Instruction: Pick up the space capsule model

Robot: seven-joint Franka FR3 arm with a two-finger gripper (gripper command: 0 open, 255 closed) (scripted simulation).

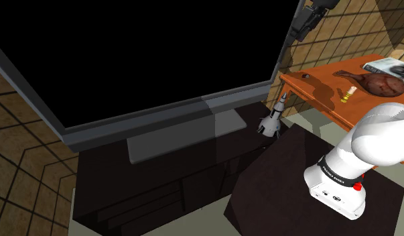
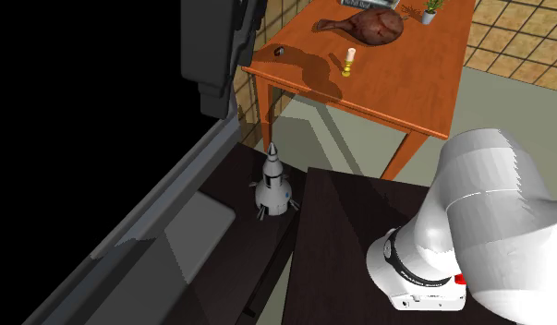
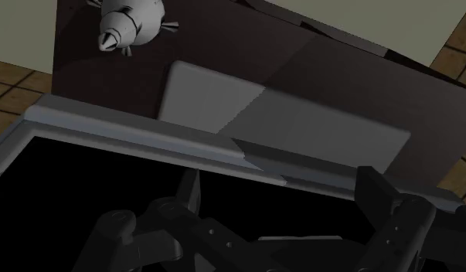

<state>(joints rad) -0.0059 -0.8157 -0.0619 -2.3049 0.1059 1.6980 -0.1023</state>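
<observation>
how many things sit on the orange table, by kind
brown ham-shaped thing: 1
small yellow bottle: 1
small dark object: 1
potted plant: 1
magazine: 1
total: 5

Light is dim and uneven: the television screen [image 3: 107, 209] right under the gripper [image 3: 284, 189] renders flat black, and the dark cabinet top [image 3: 316, 69] beyond the fingertips carries only a faint grey sheen. The orange table [image 2: 424, 83], off to the hand's side, is the brightest patch, seemingly lit from above, with soft shadows beside the small things on it. The capsule model [image 2: 273, 189] and the white arm [image 2: 489, 212] catch pale highlights.
</observation>
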